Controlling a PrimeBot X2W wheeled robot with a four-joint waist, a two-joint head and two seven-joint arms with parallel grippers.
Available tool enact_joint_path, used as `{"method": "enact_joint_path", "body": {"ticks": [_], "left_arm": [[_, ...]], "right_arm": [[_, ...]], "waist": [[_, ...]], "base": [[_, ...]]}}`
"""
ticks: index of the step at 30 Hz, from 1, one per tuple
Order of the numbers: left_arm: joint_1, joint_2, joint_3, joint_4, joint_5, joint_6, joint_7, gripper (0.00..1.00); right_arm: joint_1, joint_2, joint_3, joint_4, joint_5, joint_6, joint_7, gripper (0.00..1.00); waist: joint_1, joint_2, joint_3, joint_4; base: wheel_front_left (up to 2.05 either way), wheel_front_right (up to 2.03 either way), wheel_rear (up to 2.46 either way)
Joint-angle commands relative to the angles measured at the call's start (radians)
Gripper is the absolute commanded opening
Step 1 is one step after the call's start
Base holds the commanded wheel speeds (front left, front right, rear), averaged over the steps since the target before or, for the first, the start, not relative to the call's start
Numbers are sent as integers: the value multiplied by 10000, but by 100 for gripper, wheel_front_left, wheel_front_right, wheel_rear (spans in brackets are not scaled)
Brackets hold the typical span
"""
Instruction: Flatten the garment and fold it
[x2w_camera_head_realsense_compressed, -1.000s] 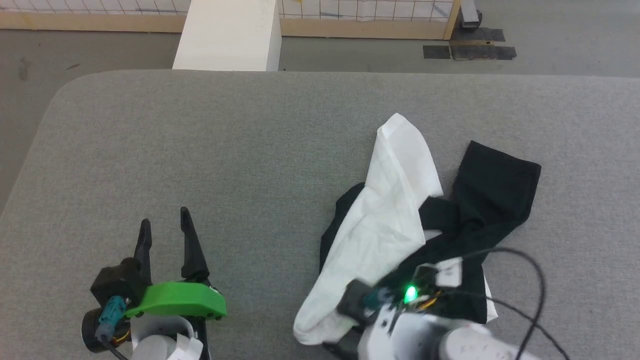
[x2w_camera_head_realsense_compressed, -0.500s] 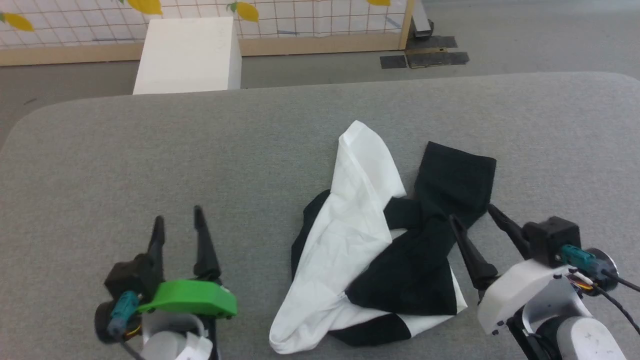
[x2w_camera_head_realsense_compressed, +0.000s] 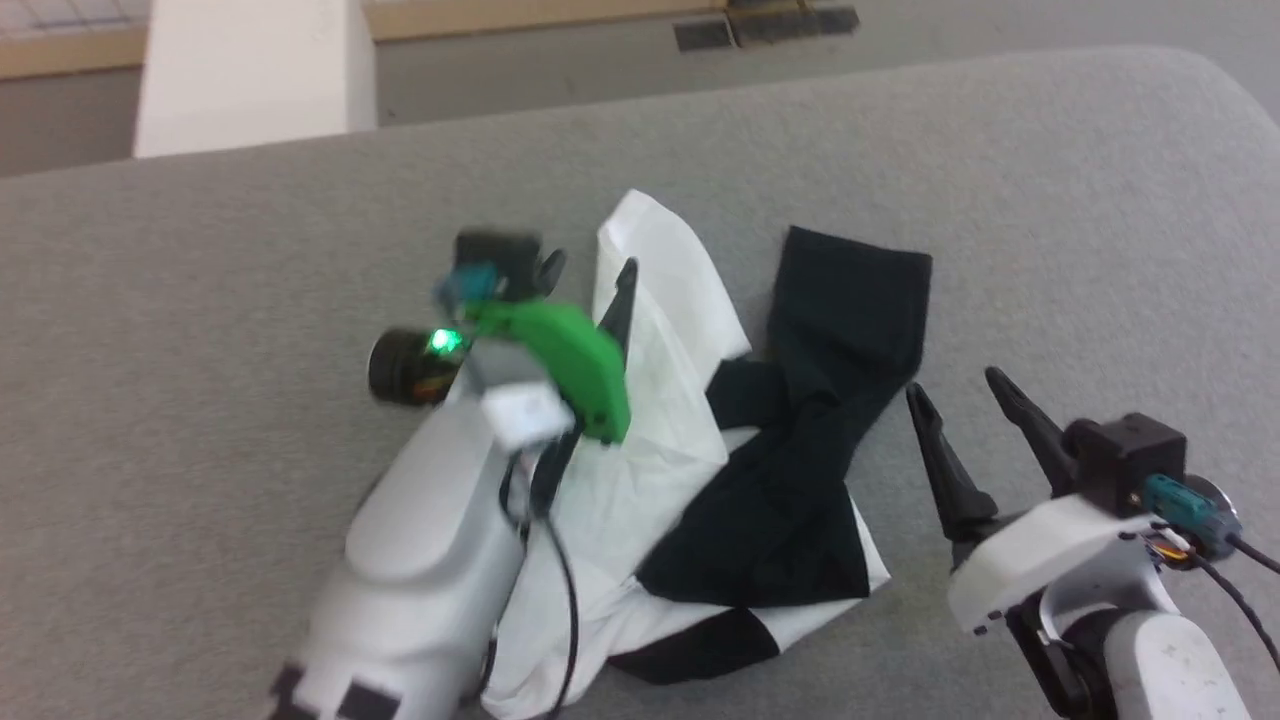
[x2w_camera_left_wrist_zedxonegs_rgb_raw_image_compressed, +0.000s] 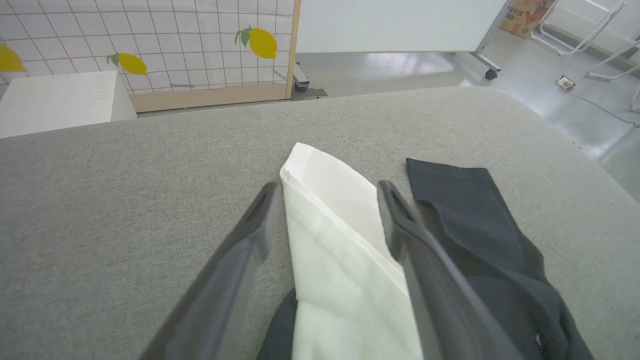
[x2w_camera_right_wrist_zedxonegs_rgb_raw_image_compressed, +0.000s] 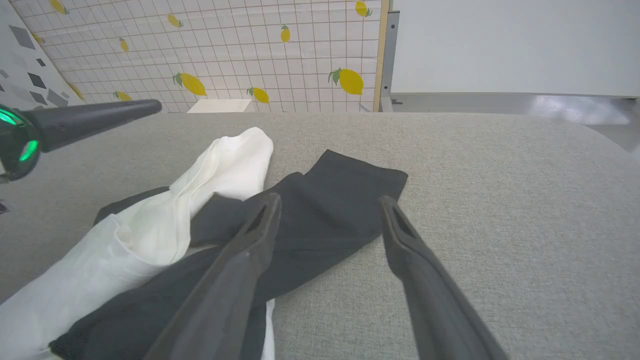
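While the left gripper (x2w_camera_left_wrist_zedxonegs_rgb_raw_image_compressed: 327, 187) is hovering with its jaws spread wide, the narrow white end (x2w_camera_left_wrist_zedxonegs_rgb_raw_image_compressed: 320, 170) of the garment (x2w_camera_head_realsense_compressed: 660, 450) is lying between its two fingers, though I cannot tell whether they are touching the cloth. The garment is lying crumpled on the grey padded table (x2w_camera_head_realsense_compressed: 200, 300), its white body bunched and a black sleeve (x2w_camera_head_realsense_compressed: 850, 300) crossing it. Being thin, limp and light, it is likely going to sag and slide, so pinching a hem or corner seems wisest. The right gripper (x2w_camera_head_realsense_compressed: 952, 385) is hanging parted and empty just beside the sleeve's right edge.

left fingers (x2w_camera_left_wrist_zedxonegs_rgb_raw_image_compressed: 240, 260) over garment (x2w_camera_head_realsense_compressed: 790, 500), right fingers (x2w_camera_head_realsense_compressed: 945, 470) beside
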Motion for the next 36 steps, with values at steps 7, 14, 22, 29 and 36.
{"method": "enact_joint_path", "body": {"ticks": [7,14,22,29,36], "left_arm": [[-2192,59,-726,2629,-167,199,2739,100],[-2772,344,-1240,4178,-97,111,5519,100],[-3063,1023,-1428,3574,110,-371,5150,0],[-4306,1932,-994,2481,858,71,1509,0],[-5680,2077,-465,1639,1090,391,-1184,0]], "right_arm": [[-554,133,473,540,347,-15,-450,100],[-671,174,567,988,447,-15,-746,100],[-743,213,638,1116,484,-15,-820,100],[-869,241,743,1175,512,-15,-890,100],[-831,183,614,1214,416,-15,-895,100]], "waist": [[0,69,1228,-1324],[0,69,1332,-1680],[0,69,1259,-1711],[0,69,1232,-1657],[0,69,953,-1224]], "base": [[0,0,0],[0,0,0],[0,0,0],[0,0,0],[0,0,0]]}}
